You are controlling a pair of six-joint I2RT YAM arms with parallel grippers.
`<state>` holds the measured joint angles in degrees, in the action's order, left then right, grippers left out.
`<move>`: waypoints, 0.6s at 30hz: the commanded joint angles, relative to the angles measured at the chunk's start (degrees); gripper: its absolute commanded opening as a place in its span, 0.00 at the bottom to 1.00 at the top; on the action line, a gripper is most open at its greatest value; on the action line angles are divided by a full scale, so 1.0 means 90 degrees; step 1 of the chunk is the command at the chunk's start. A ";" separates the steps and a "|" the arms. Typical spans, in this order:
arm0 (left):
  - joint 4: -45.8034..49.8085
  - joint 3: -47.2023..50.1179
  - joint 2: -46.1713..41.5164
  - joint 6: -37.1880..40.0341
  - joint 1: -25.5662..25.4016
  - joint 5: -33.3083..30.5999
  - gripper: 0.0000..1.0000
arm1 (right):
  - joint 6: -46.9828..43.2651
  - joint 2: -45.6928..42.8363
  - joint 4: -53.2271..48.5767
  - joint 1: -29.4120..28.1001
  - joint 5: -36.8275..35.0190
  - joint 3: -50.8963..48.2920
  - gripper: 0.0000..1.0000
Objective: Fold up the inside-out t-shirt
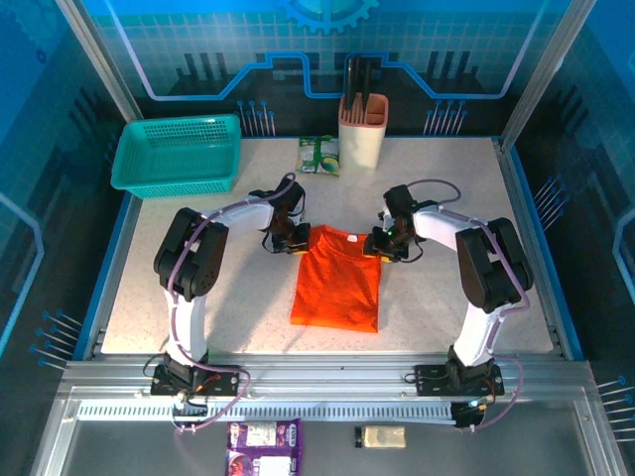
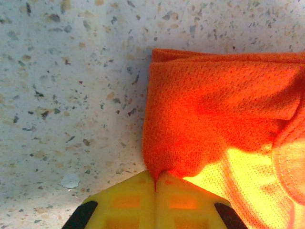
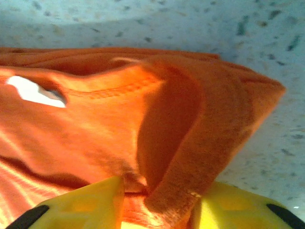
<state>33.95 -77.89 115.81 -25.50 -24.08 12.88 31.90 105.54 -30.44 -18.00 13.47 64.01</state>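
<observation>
The orange inside-out t-shirt (image 1: 337,283) lies as a narrow oblong in the middle of the table, collar end away from the arms. My left gripper (image 1: 295,243) is at its far left corner, yellow fingers pressed together with a pinch of orange cloth (image 2: 214,109) between the tips (image 2: 156,179). My right gripper (image 1: 380,248) is at the far right corner. Its fingers stand apart (image 3: 157,193), with a raised fold of the shirt (image 3: 95,119) running between them and a gap left beside it. The white tag (image 3: 33,90) shows near the collar seam.
A teal mesh basket (image 1: 179,154) stands at the back left. A pink-rimmed holder (image 1: 362,129) and a green packet (image 1: 319,154) sit at the back centre. A purple packet (image 1: 263,438) and a small bar (image 1: 382,436) lie below the front rail. Speckled tabletop (image 1: 198,297) surrounds the shirt.
</observation>
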 commanded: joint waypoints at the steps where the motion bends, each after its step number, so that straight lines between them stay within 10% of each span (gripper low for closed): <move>1: 0.0201 0.0251 0.0102 0.0025 0.0033 -0.0268 0.00 | -0.0019 0.0223 -0.0505 -0.0109 -0.0672 0.0187 0.43; 18: -0.0736 0.0826 -0.0634 -0.0226 0.0367 0.0230 0.00 | 0.0170 -0.0194 0.0399 0.0138 0.0147 0.0087 0.04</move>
<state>27.68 -71.46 112.03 -26.68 -22.04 14.41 33.54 106.19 -27.94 -18.00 13.56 64.53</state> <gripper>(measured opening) 0.052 0.067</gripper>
